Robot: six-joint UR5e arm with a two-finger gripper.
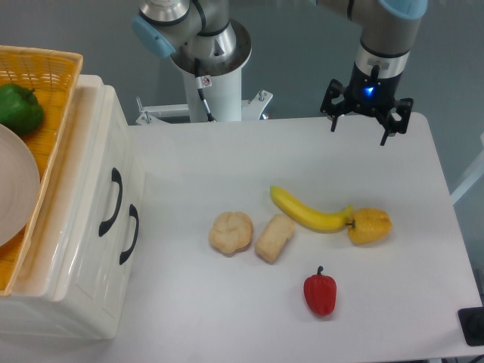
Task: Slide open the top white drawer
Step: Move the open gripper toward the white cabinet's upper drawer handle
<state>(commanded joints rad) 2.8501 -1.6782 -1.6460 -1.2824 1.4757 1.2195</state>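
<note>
Nothing of the job is done, as far as I can judge. My tool (367, 121) hangs over the far right of the pale grey worktop (227, 318), its black fingers spread and pinching nothing. The glossy cream-white plastic cabinet (76, 249) stands at the left edge, well apart from me, with nearly the whole width of the worktop between us.

The top white drawer (98, 178), a glossy cream-white plastic tray front with one curved black handle (112, 200), sits flush with the cabinet face, so I take it as shut. The matching lower drawer (130, 261) lies just beside it in this view (which of the two is upper I read from its place nearer the cabinet's top edge). On the cabinet rests a yellow wicker basket (57, 83) holding a green pepper (19, 108) and a pale round plate (15, 189).

Between me and the handle lie a yellow banana (306, 213) touching a yellow pepper (370, 225), a red pepper (320, 293) and two tan bread pieces (231, 231).

What is left is everything: cross to the cabinet, grip the upper handle, pull the drawer outward.
</note>
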